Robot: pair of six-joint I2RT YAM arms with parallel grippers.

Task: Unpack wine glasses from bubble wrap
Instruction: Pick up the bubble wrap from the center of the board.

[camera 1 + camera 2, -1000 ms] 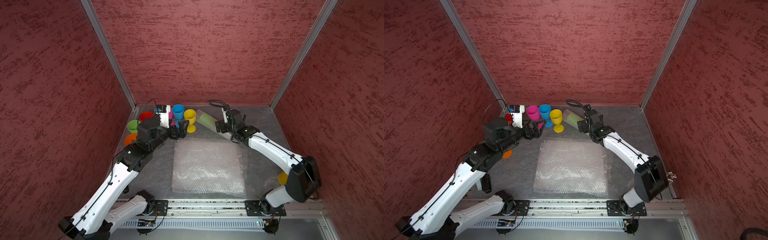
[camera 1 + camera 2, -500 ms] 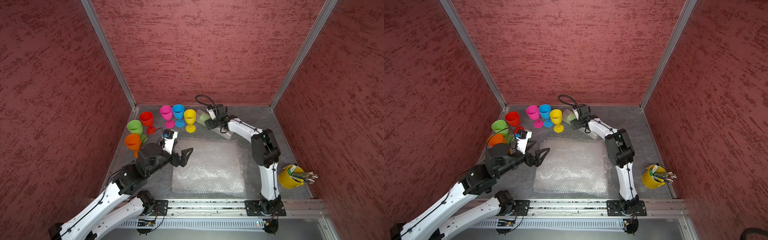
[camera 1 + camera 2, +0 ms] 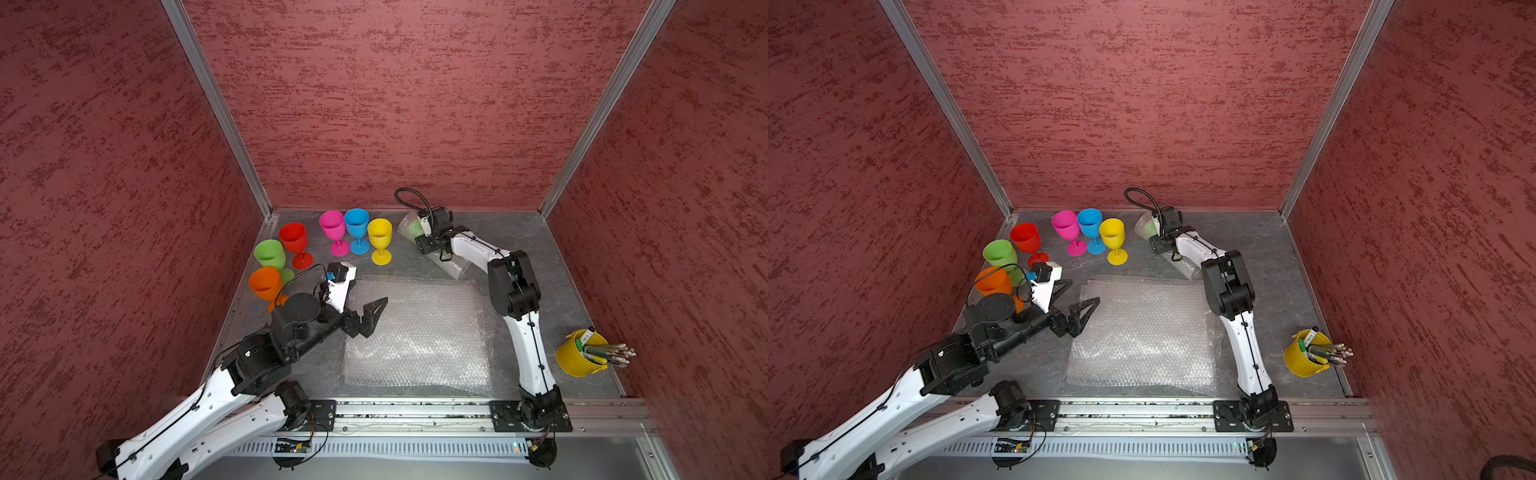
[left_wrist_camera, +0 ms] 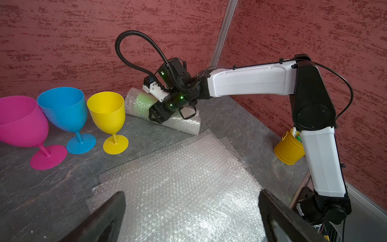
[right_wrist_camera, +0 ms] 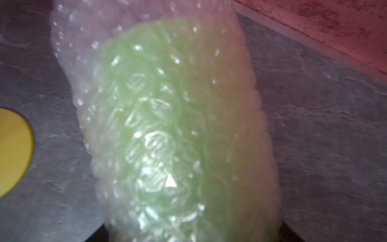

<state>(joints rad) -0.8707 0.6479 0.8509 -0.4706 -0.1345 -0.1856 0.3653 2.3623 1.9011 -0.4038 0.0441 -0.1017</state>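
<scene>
Right wrist view fills with the light green goblet (image 5: 159, 117), lying inside its bubble-wrap sleeve (image 5: 69, 42) on the desk (image 5: 324, 125) just beside the yellow goblet (image 4: 106, 111). The right tool (image 4: 154, 116) straddles that sleeve; whether it pinches, I cannot tell. The blue goblet (image 4: 65, 109) and pink goblet (image 4: 18, 119) stand on the yellow goblet's opposite side. Flat bubble wrap sheets (image 4: 178, 178) lie near the yellow goblet, the left tool (image 4: 188, 218) spread wide above them.

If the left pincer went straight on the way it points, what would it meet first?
Probably the right arm, at the wrapped green goblet; the flat bubble wrap sheet lies below the open left pincer's path. Depth is unclear.
</scene>
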